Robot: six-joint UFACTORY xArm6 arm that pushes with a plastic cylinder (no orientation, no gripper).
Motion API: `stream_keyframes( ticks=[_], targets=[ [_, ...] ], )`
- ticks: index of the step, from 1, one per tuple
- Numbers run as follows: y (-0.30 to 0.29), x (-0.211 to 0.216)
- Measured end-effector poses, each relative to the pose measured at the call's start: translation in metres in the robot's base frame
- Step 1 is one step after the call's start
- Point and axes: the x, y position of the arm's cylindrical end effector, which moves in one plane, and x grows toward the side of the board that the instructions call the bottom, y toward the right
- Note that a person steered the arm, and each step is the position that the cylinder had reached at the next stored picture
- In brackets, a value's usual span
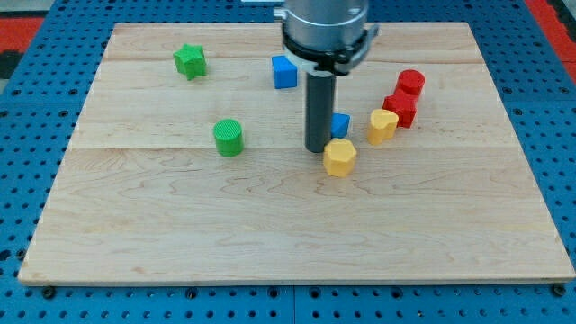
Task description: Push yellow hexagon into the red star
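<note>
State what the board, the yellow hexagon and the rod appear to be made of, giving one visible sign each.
Board: pale wood, matte; grain lines and plank seams show.
Yellow hexagon: probably plastic or painted wood; even, solid colour.
Rod, ending at my tip just left of the hexagon: dark, possibly metal or plastic; smooth surface.

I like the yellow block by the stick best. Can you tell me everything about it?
The yellow hexagon is a small, chunky six-sided block with a flat top, plain yellow, maybe painted wood or plastic. It stands flat on the wooden board, a bit right of the middle. My tip sits right against its upper left side. The blue block is just behind it, and another yellow block lies up to its right, apart.
</note>
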Motion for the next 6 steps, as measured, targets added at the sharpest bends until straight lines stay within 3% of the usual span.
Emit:
stream_keyframes(
  ticks=[1, 2, 3, 4, 6],
  targets=[
    [-0.036, 0.029],
    [0.002, 0.045],
    [0.086, 0.044],
    [0.111, 0.0],
    [0.137, 0.0]
  ],
)
